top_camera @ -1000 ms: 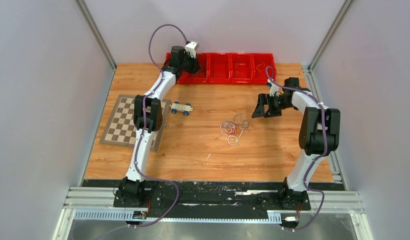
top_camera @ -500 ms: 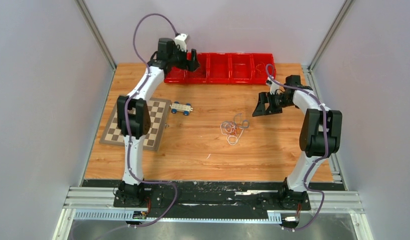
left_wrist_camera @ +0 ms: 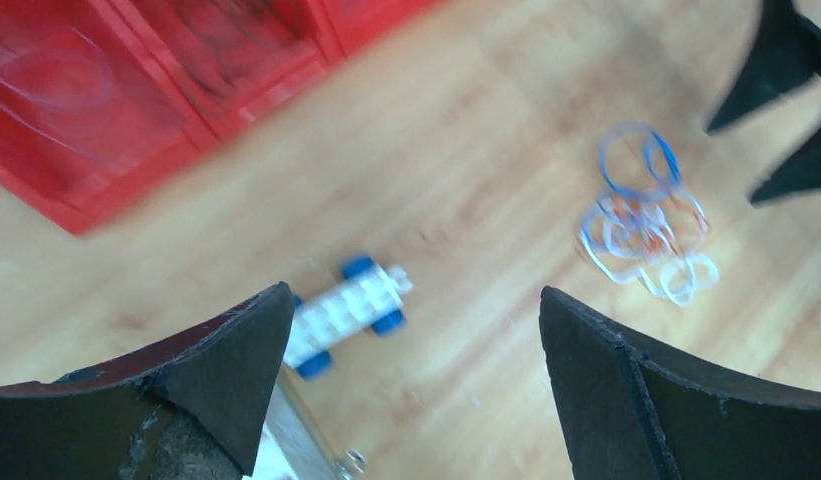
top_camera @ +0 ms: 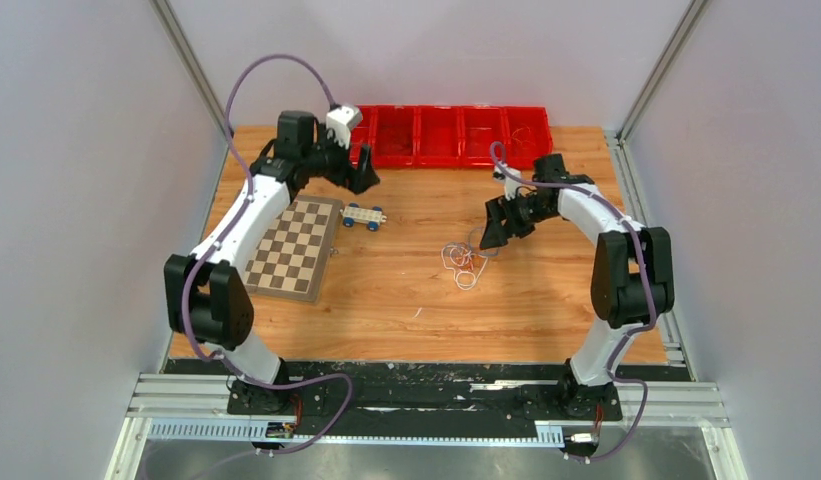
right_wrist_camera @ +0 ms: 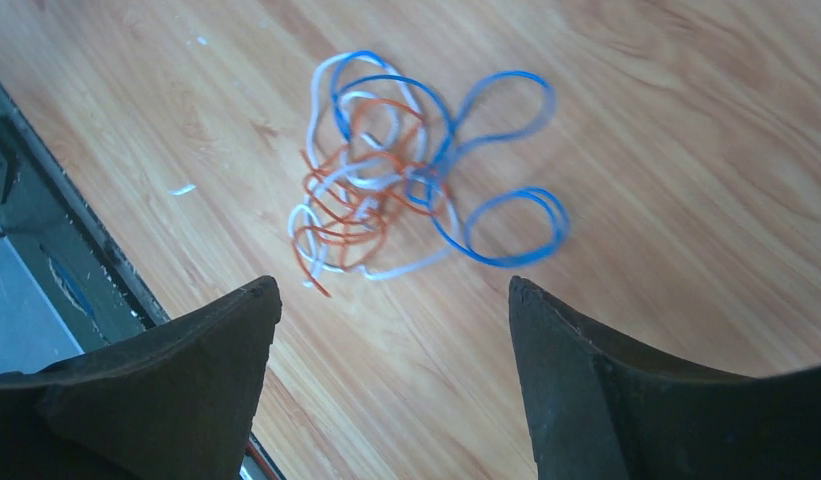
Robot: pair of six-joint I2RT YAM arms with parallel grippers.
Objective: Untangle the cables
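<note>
The cables [top_camera: 467, 258] lie in one small tangle on the wooden table, right of centre. In the right wrist view the cables [right_wrist_camera: 386, 180] show as white, blue and orange-red loops wound through each other. My right gripper [top_camera: 491, 236] hangs open just right of the tangle, and in its own view the right gripper [right_wrist_camera: 393, 285] holds nothing, the tangle just beyond its tips. My left gripper [top_camera: 365, 183] is open and empty at the back left, above the toy car. From the left gripper [left_wrist_camera: 414, 292], the cables [left_wrist_camera: 641, 225] are far off to the right.
A white toy car [top_camera: 363, 216] with blue wheels stands left of the tangle; the toy car [left_wrist_camera: 348, 305] shows blurred by the left finger. A chessboard [top_camera: 286, 255] lies at the left. Red bins [top_camera: 436, 160] line the back edge, and a faint pale loop [left_wrist_camera: 46, 80] lies in one compartment.
My left arm has pulled back from the red bins toward the near left and its gripper has opened. My right gripper has moved left, close to the tangle, its jaws slightly narrower.
</note>
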